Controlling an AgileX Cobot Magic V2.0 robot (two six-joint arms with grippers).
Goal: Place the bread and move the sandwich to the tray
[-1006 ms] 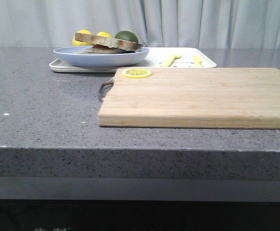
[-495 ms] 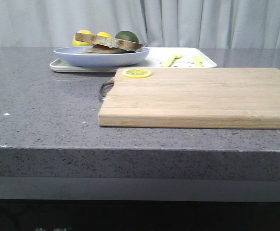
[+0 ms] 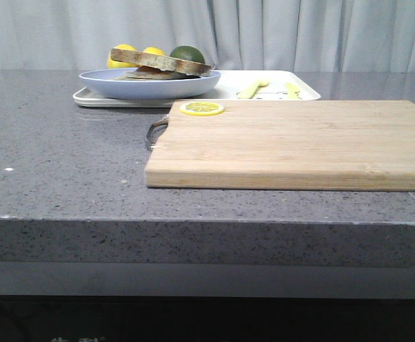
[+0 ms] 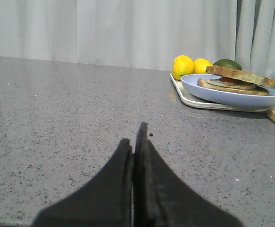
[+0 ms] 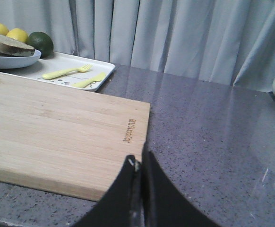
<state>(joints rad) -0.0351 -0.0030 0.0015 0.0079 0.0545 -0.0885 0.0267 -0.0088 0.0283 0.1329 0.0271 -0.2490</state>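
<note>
The sandwich point(image 3: 150, 71) lies in a pale blue plate point(image 3: 150, 85) that stands on the left end of the white tray point(image 3: 304, 95), at the back of the counter. Its top bread point(image 3: 161, 61) slice, with a dark crust, rests tilted on the lower slice. The left wrist view shows the sandwich point(image 4: 234, 81) with white and red filling between the slices. My left gripper point(image 4: 135, 135) is shut and empty over bare counter, well short of the plate point(image 4: 232, 97). My right gripper point(image 5: 140, 161) is shut and empty at the cutting board's near right corner. Neither gripper shows in the front view.
A light wooden cutting board point(image 3: 293, 142) fills the middle and right of the counter, with a lemon slice point(image 3: 202, 108) at its far left corner. Two lemons point(image 3: 124, 51) and a lime point(image 3: 187, 53) sit behind the plate. Yellow cutlery point(image 3: 254, 89) lies on the tray.
</note>
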